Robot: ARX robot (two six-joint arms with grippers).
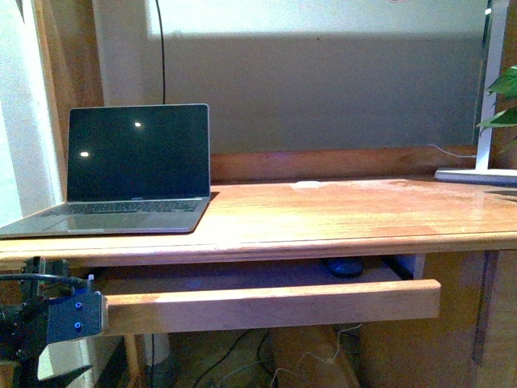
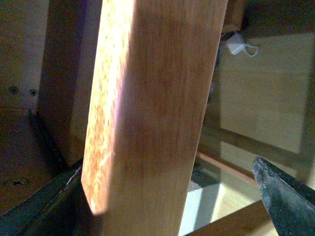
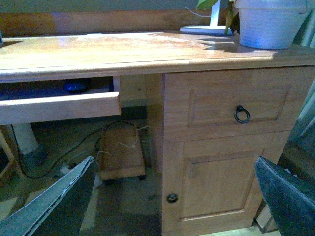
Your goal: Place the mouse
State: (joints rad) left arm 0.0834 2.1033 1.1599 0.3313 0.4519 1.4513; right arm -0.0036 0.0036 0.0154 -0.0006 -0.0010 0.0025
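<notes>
**Desk:** Where's the mouse?

**Me:** I see the mouse [image 1: 343, 267] lying in the pull-out tray [image 1: 266, 303], far back near its right end, under the tabletop [image 1: 339, 214].

**Desk:** And your tools?

**Me:** My left tool [image 2: 167, 169] straddles the front board [image 2: 147, 98] at the tray's left end. One finger [image 2: 283, 196] stands clear of the wood, so it's spread, not clamped. My right tool [image 3: 174, 161] gapes wide, holding nothing, facing the closed drawer [image 3: 236, 105].

**Desk:** Up top?

**Me:** An open laptop [image 1: 137, 170] on the left, screen dark.
</notes>
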